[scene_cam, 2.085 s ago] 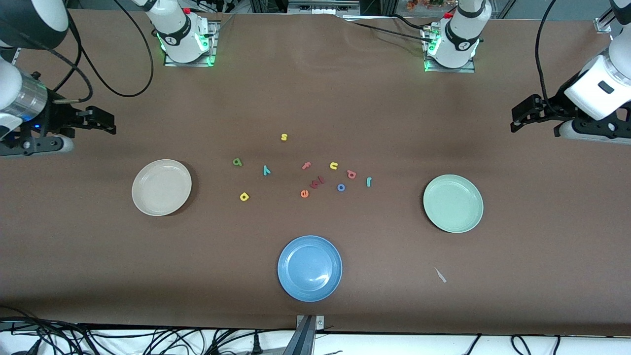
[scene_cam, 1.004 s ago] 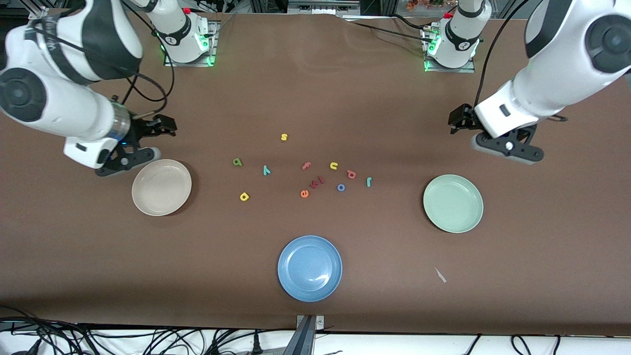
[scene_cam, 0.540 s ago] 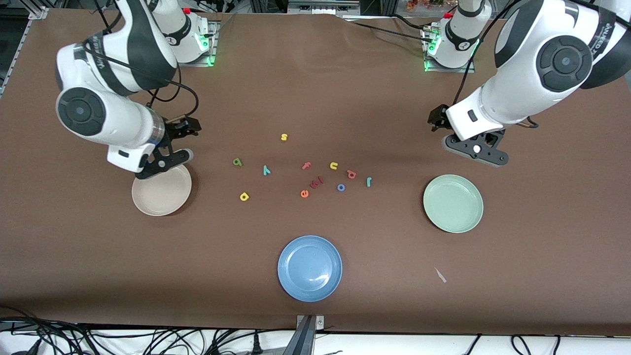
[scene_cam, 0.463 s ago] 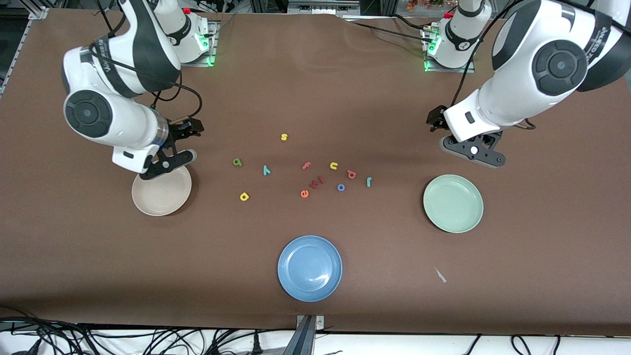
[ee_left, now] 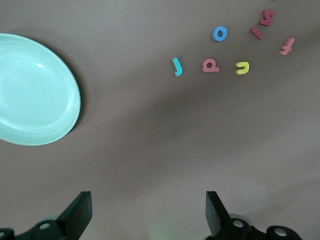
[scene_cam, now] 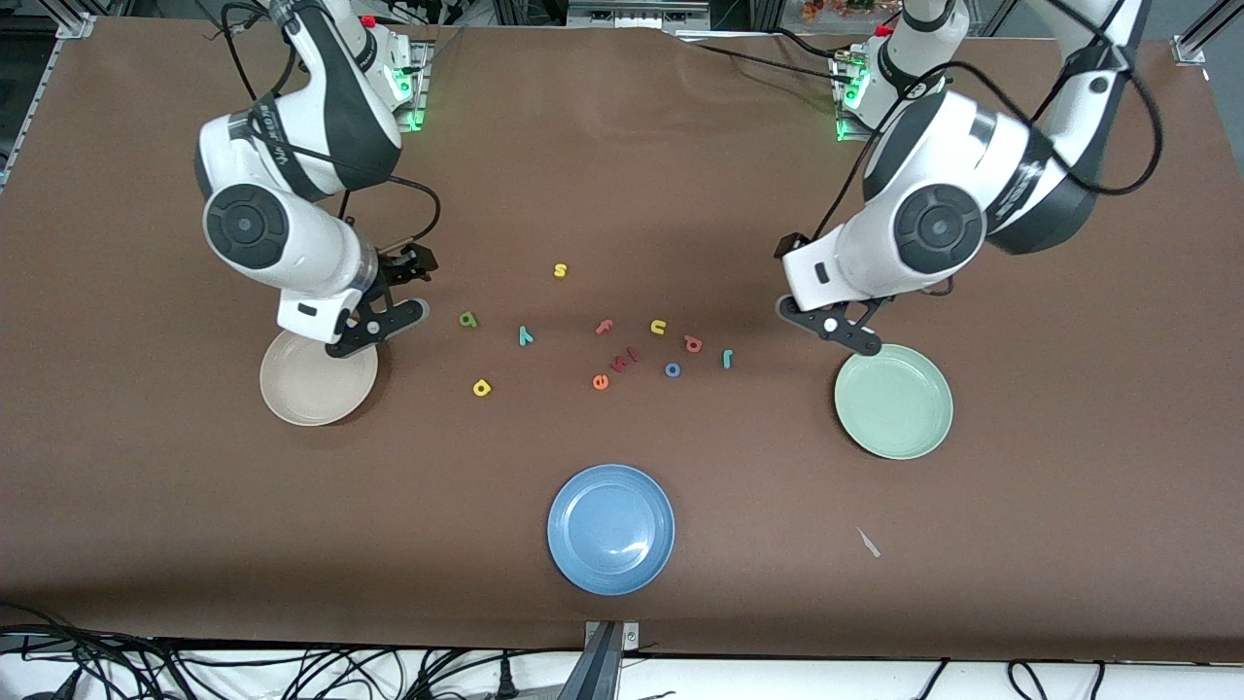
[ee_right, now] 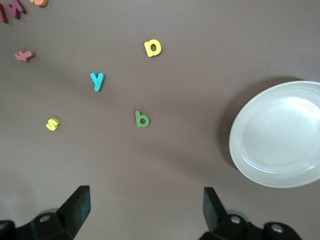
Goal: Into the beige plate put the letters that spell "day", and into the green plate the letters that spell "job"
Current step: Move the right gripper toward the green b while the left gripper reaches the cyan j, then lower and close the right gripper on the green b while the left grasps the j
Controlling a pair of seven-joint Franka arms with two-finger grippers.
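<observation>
You have both arms up over the table on either side of the loose letters, each beside the plate it will most likely serve, which looks like a sensible split of the work. The right gripper (scene_cam: pixel 394 292) hangs over bare cloth just beside the beige plate (scene_cam: pixel 292 403), its jaws spread as wide as they go and nothing in them; the left gripper (scene_cam: pixel 812 292) hangs beside the green plate (scene_cam: pixel 899 437), likewise wide open and empty. Both plates hold nothing yet, so no letter has been sorted. Taking the blue plate (scene_cam: pixel 610 574) as your landmark: the green b (scene_cam: pixel 468 319), teal y (scene_cam: pixel 526 336) and yellow a (scene_cam: pixel 481 388) lie farther from the camera than it and toward the right arm's end, between the right gripper and the middle cluster. The pinkish-red d (scene_cam: pixel 692 343), blue o (scene_cam: pixel 673 369) and teal-blue j (scene_cam: pixel 727 359) lie toward the left arm's end, between the cluster and the left gripper. Neither gripper is over its letters yet. Mind the yellow u (scene_cam: pixel 658 327) just beside the d.
</observation>
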